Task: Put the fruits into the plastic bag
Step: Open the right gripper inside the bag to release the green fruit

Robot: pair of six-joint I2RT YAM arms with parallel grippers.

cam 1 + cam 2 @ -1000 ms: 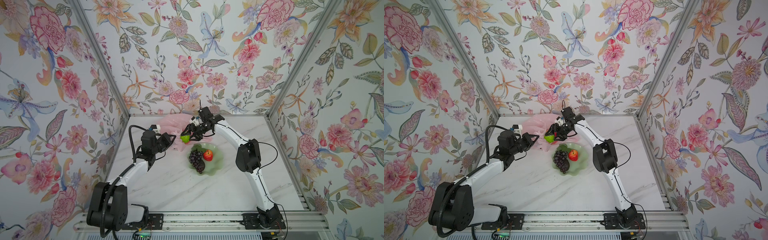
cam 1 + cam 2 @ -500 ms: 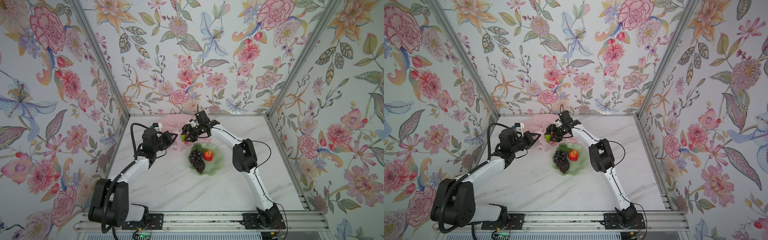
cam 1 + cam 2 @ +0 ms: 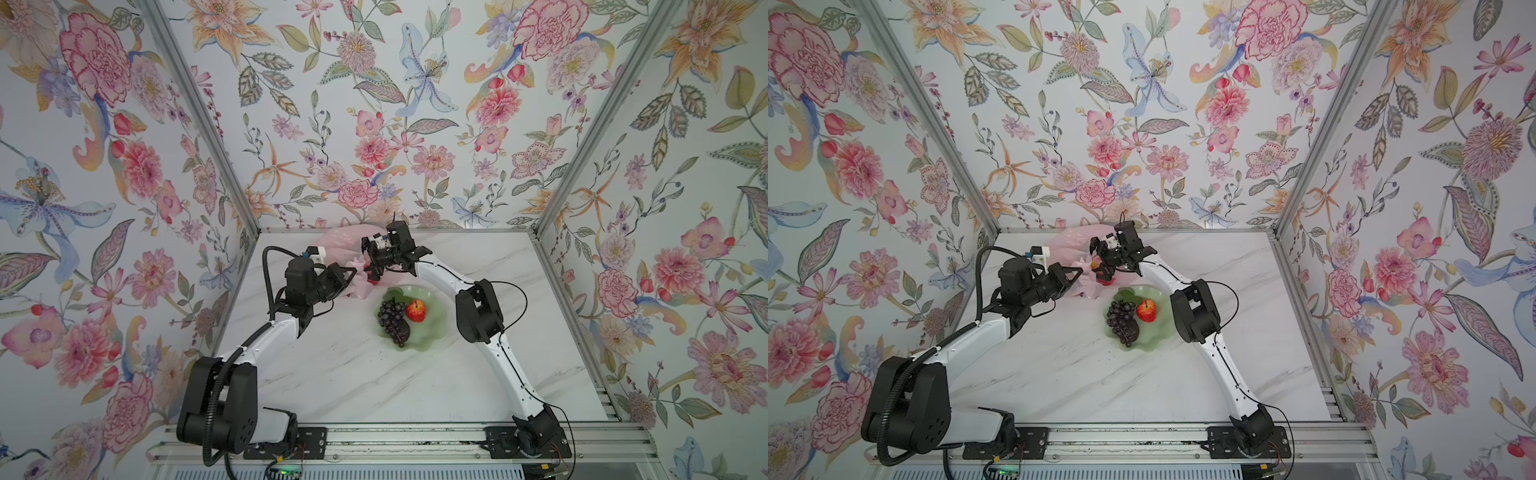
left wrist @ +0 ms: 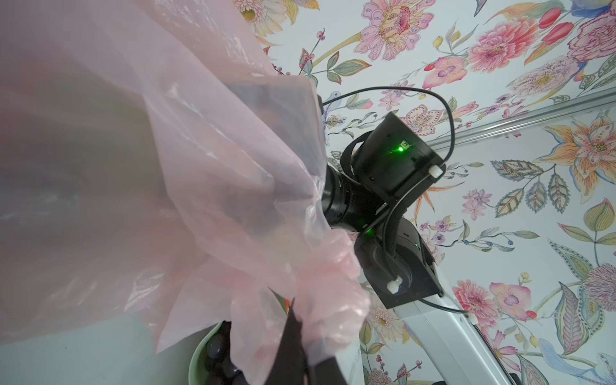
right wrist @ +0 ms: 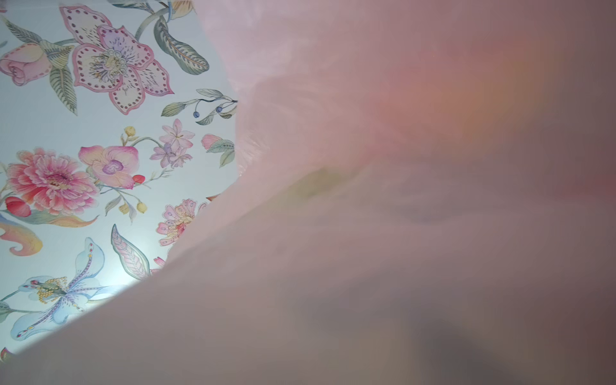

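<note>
So the left gripper (image 3: pixel 352 272) has its jaws clamped on the rim of the thin translucent pink plastic bag (image 3: pixel 338 243), at the far middle of the marble tabletop (image 3: pixel 353 374). The right gripper (image 3: pixel 372 264) is at the bag's mouth, jaws apparently spread wide, with no fruit visible in them. Looks like the drop-off step. Just right, the dark purple grape bunch (image 3: pixel 392 318) and red apple (image 3: pixel 415 311) sit in the pale green scalloped dish (image 3: pixel 434 332). Next it should back out without snagging plastic and grab one.

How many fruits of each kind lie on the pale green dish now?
Purple grape bunch: 1
Red apple: 1
Dark brown fruit, half under the grapes: 1
Total: 3. The dark green patch by the grapes may be only a leaf.
</note>
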